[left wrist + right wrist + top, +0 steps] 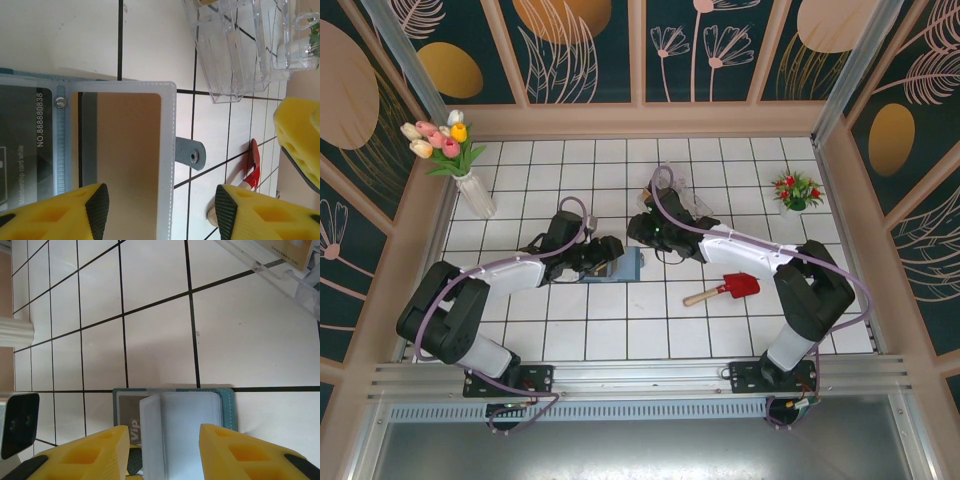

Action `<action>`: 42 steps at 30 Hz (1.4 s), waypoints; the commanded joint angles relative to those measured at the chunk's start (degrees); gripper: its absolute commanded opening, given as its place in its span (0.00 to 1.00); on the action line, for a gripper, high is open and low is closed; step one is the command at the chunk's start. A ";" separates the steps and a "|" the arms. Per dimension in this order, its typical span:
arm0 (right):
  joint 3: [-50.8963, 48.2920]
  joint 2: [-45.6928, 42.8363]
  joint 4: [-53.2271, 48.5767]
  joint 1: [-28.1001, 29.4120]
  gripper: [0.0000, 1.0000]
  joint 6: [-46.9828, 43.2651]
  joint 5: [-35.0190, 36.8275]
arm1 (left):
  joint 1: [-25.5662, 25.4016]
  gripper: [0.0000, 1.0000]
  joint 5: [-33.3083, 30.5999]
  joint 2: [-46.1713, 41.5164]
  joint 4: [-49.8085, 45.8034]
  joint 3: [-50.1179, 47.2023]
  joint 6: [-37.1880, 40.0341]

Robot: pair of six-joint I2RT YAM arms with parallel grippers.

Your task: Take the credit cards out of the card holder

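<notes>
Open slate-blue bifold card holder (pixel 623 266) on white tiles (pixel 650 330), cards not yet all out.
Left gripper (pixel 157 205), fingers wide, straddles the clear sleeve (pixel 168 125) over the tan-beige card (pixel 125 150), dark grey card (pixel 22 135) beside it; right gripper (pixel 165 450) hangs wide and empty above. Next: pinch a card's edge and slide it free.
</notes>
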 commanded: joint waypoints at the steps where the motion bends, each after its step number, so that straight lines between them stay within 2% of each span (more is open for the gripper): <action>1: 0.47 0.20 1.36 0.14 0.42 -0.10 -0.88 | -0.16 0.56 -1.08 -0.80 1.20 0.56 0.22; 4: 0.66 0.27 1.25 0.16 0.43 -0.19 -0.78 | -0.16 0.52 3.07 1.26 5.74 -0.10 -1.75; 9: 0.56 0.27 1.31 0.16 0.43 -0.25 -0.96 | -0.16 0.49 3.48 4.17 5.67 0.76 -2.03; 18: 2.99 4.64 -0.16 1.11 0.37 -1.33 -4.12 | 0.43 0.38 -5.71 1.23 -5.57 3.17 2.71; 26: 5.53 10.25 -3.58 2.60 0.29 0.97 -4.04 | 1.49 0.25 -5.82 2.85 -6.80 3.13 3.24; 34: 9.78 13.19 -8.27 4.39 0.21 -0.32 -1.19 | 1.50 0.23 -6.04 5.13 -7.34 4.05 3.67; 42: 12.64 15.76 -12.69 5.17 0.18 -1.07 1.44 | 1.50 0.21 -5.41 6.31 -7.19 4.12 3.92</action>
